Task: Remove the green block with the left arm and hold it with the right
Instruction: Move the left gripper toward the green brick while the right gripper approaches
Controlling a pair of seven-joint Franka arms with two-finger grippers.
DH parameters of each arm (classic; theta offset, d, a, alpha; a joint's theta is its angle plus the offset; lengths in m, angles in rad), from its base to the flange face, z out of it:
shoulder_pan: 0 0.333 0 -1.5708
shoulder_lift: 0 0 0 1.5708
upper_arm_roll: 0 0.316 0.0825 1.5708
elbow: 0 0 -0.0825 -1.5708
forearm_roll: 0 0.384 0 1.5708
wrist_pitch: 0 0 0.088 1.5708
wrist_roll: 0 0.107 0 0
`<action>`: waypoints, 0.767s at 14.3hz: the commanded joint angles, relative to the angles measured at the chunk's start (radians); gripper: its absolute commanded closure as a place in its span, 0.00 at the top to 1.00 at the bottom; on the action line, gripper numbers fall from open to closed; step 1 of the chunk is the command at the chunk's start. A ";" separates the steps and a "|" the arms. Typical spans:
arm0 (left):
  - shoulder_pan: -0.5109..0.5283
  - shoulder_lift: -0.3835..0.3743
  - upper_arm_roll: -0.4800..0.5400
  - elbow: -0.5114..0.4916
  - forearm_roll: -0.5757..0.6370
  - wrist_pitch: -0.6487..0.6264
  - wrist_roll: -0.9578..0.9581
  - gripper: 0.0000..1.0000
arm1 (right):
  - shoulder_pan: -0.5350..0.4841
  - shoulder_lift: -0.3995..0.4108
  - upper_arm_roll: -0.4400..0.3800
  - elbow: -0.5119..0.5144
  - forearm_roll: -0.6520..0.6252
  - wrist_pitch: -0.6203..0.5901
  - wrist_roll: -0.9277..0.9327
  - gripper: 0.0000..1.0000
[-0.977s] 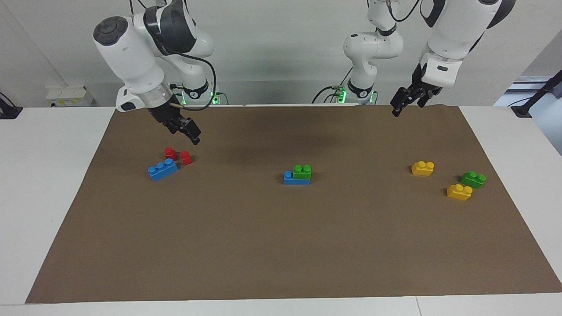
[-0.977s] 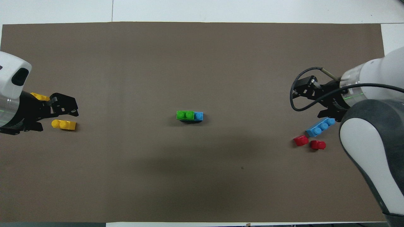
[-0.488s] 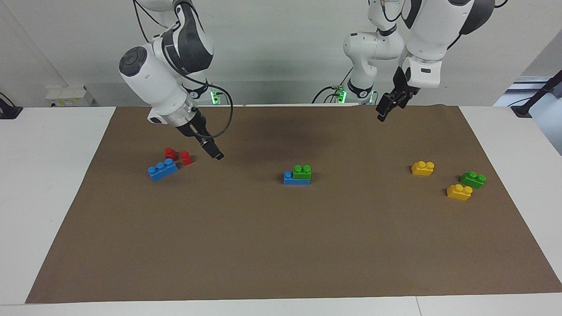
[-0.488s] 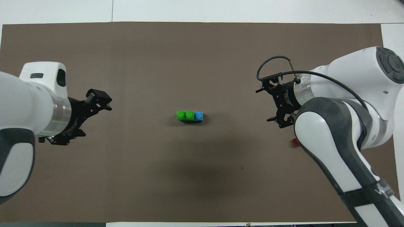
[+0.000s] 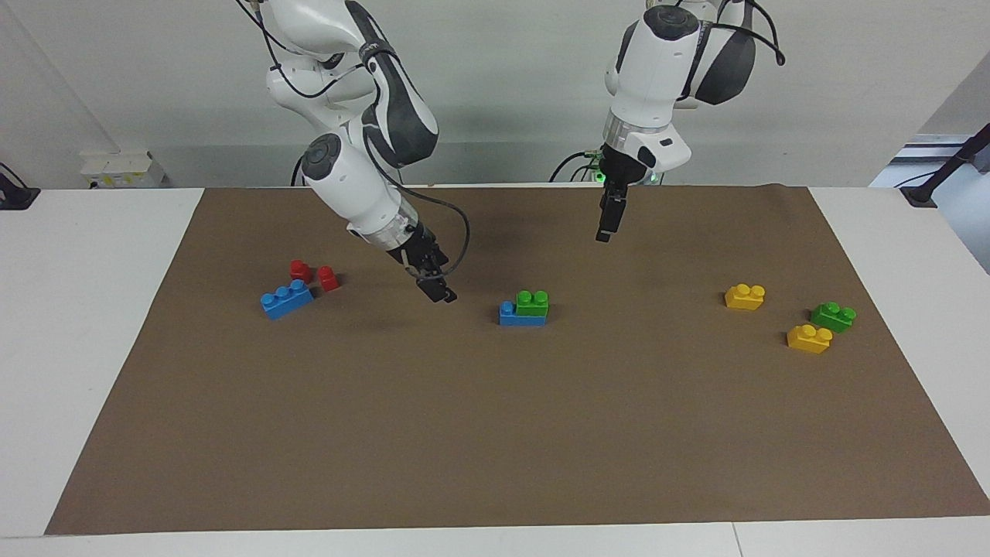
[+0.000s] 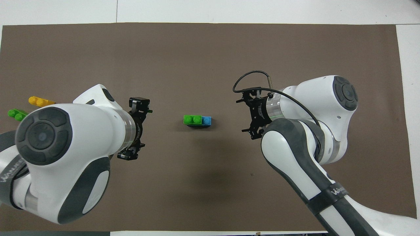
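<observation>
A green block [image 5: 532, 302] sits on one end of a blue brick [image 5: 520, 316] in the middle of the brown mat; the pair also shows in the overhead view, green block [image 6: 192, 119] and blue brick [image 6: 206, 120]. My right gripper [image 5: 437, 290] hangs well above the mat beside this stack, toward the right arm's end, not touching it; it also shows in the overhead view [image 6: 251, 114]. My left gripper [image 5: 607, 224] is raised over the mat toward the left arm's end, clear of the stack; it also shows in the overhead view [image 6: 141, 106].
A second green block [image 5: 833, 316] and two yellow bricks [image 5: 745, 296] [image 5: 809, 339] lie at the left arm's end. A loose blue three-stud brick [image 5: 287, 299] and two red blocks [image 5: 301, 270] [image 5: 329, 278] lie at the right arm's end. The brown mat [image 5: 495, 433] covers the table.
Both grippers have swung from the mat's ends in toward the middle stack. The right gripper has also come down, but is still well above the mat. No brick has moved.
</observation>
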 commanded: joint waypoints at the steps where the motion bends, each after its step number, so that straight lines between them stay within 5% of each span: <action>1: -0.062 0.118 0.015 0.025 -0.002 0.079 -0.163 1.00 | 0.030 0.003 -0.003 -0.031 0.039 0.077 0.051 1.00; 7: -0.102 0.294 0.017 0.128 0.006 0.131 -0.320 1.00 | 0.084 0.092 -0.001 -0.019 0.094 0.167 0.071 1.00; 11: -0.128 0.332 0.015 0.127 0.012 0.158 -0.373 1.00 | 0.120 0.137 -0.003 -0.002 0.125 0.202 0.071 1.00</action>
